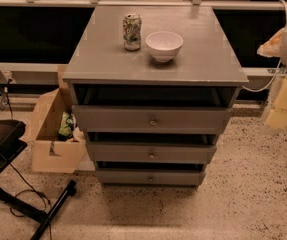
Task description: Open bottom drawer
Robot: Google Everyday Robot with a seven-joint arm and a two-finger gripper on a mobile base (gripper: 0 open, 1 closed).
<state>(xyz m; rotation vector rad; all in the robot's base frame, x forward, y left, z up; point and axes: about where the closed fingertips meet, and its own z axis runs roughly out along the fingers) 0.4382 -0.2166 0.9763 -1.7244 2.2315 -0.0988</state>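
The grey cabinet [155, 66] stands in the middle of the camera view with three drawers. The bottom drawer [128, 177] is the lowest one, with a flat grey front and a small round knob [150, 179]. It stands slightly pulled out, with a dark gap above its front. The middle drawer [123, 153] and the top drawer [118, 119] are also pulled out, the top one furthest. My gripper [279, 111] is a blurred pale yellow shape at the right edge, well to the right of the cabinet and above the bottom drawer, touching nothing.
A soda can [132, 31] and a white bowl [164, 45] stand on the cabinet top. An open cardboard box [53, 144] sits against the cabinet's left side. A black stand with cables [13, 184] is at the lower left. Speckled floor [243, 194] lies in front.
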